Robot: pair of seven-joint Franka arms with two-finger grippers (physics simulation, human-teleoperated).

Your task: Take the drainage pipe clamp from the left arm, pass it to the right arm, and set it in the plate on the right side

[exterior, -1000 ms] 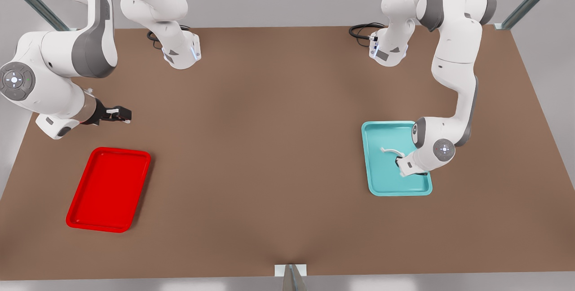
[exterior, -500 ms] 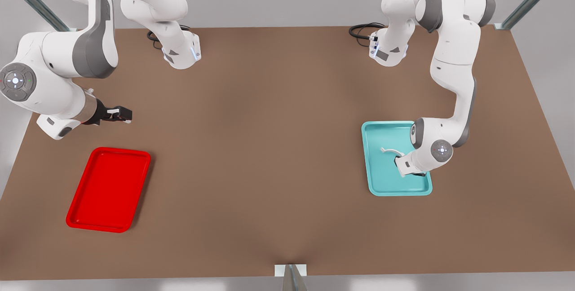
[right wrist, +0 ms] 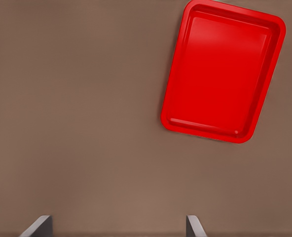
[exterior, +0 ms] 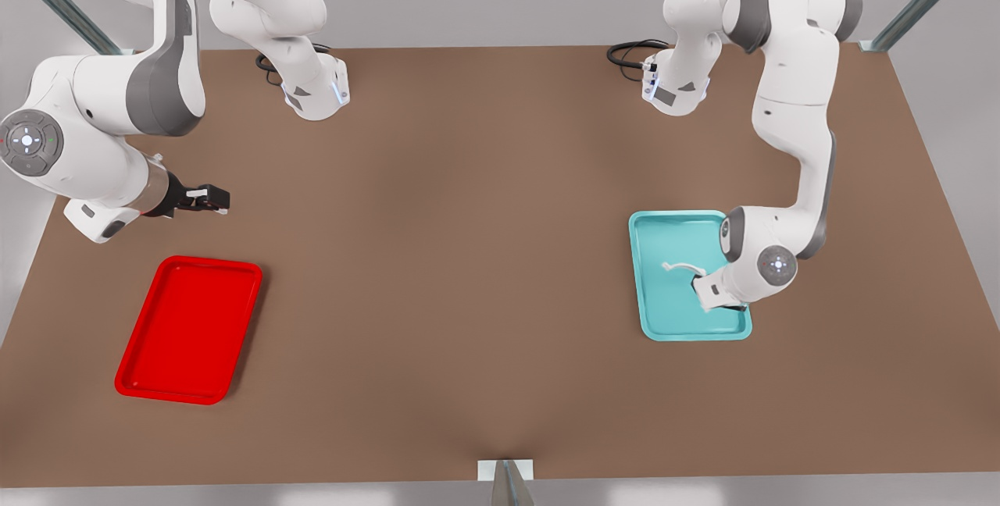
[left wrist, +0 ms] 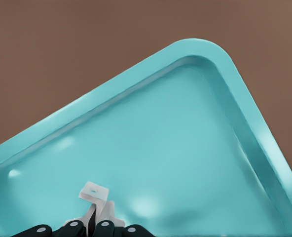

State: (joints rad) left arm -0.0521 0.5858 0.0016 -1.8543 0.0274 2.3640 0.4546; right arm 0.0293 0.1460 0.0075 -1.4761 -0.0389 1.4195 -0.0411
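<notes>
One white pipe clamp (exterior: 682,265) sat over the teal tray (exterior: 655,311), one end pinched between the fingers of the left gripper (left wrist: 97,223), while the right gripper (exterior: 209,198) waited spread wide above the table (exterior: 469,256) near the single red plate (exterior: 189,328).

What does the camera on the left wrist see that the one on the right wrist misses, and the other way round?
The left wrist view has the teal tray and the left gripper, its fingers closed on the white drainage pipe clamp just above the tray floor. The right wrist view has the red plate, bare inside, and the right gripper, fingers spread wide and holding nothing. Both share the brown table.
</notes>
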